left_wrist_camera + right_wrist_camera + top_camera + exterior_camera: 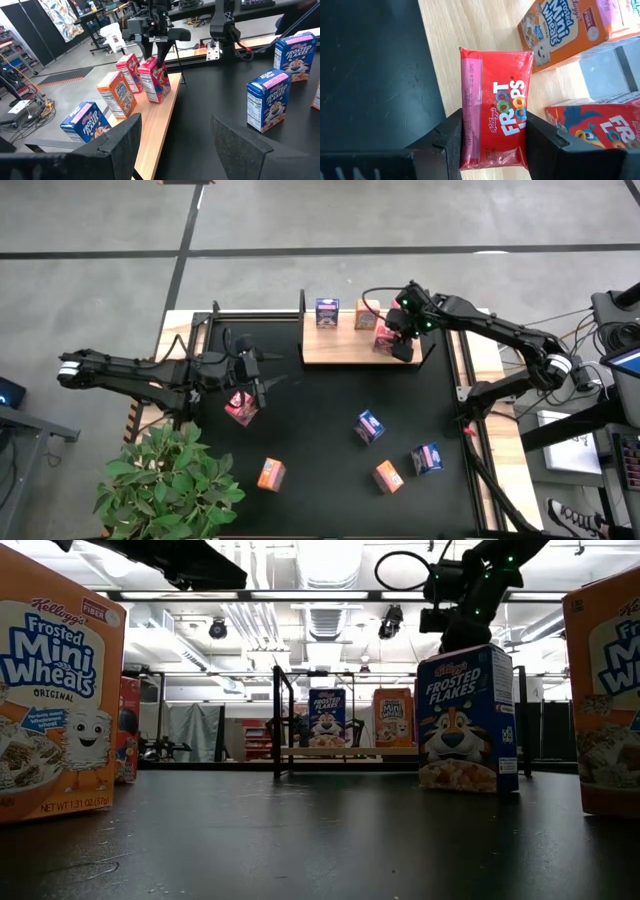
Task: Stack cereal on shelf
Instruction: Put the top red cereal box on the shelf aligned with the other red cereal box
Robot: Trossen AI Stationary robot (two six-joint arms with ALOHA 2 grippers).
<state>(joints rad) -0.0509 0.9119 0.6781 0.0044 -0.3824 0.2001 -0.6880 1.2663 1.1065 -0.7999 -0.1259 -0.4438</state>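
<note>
The shelf, a light wood board, lies at the far side of the black mat. On it stand a blue cereal box, an orange one and a red one. My right gripper is shut on a second red cereal box at the board's right part. My left gripper hovers open over the mat's left half, above a red box that lies on the mat. My right gripper pinches the red box's upper end between its two fingers, one on each of two opposite sides. The fingers come from above, slanting down. The box stands upright with its bottom at the board; whether it rests there I cannot tell.
On the mat's near half lie two blue boxes and two orange boxes. A green plant stands at the near left corner. Black posts rise at the shelf's ends.
</note>
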